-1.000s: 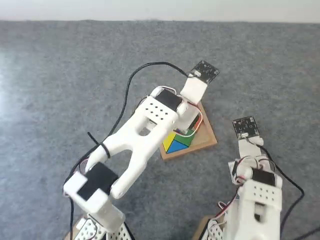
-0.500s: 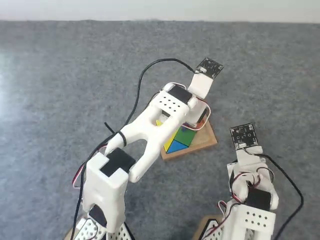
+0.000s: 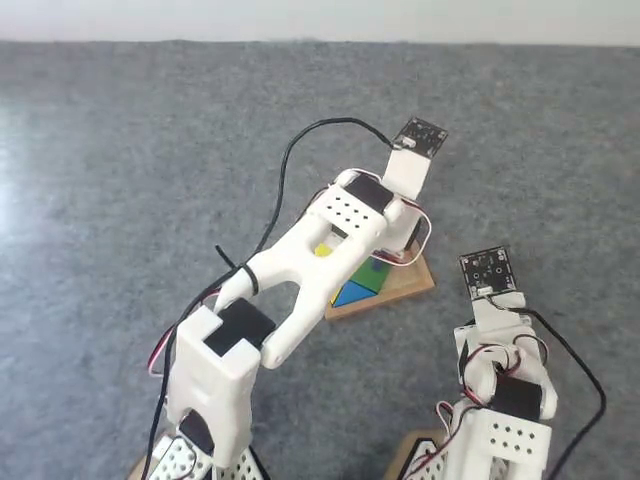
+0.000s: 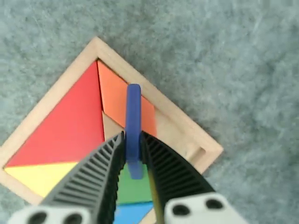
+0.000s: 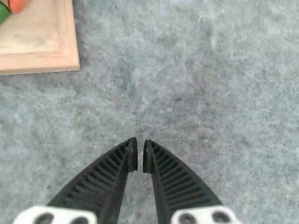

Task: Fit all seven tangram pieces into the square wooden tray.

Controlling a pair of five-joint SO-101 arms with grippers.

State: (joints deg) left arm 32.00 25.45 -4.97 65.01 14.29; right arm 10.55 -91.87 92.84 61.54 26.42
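The square wooden tray (image 4: 202,140) holds a red triangle (image 4: 65,126), an orange piece (image 4: 114,95), a yellow piece (image 4: 39,177), a green piece (image 4: 135,189) and a blue piece (image 4: 128,213). My left gripper (image 4: 132,136) hangs above the tray, shut on a dark blue piece (image 4: 133,123) held on edge. In the high view the left arm (image 3: 330,245) covers most of the tray (image 3: 405,283). My right gripper (image 5: 139,151) is shut with nothing in it, over bare carpet near the tray's corner (image 5: 65,46).
Grey carpet (image 3: 120,160) covers the whole table. A black cable (image 3: 290,160) loops over the left arm. The right arm (image 3: 500,350) stands at the front right, beside the tray.
The left arm has lowered and shifted slightly to the right over the tray. The right arm tilted its gripper a little, then stayed still.
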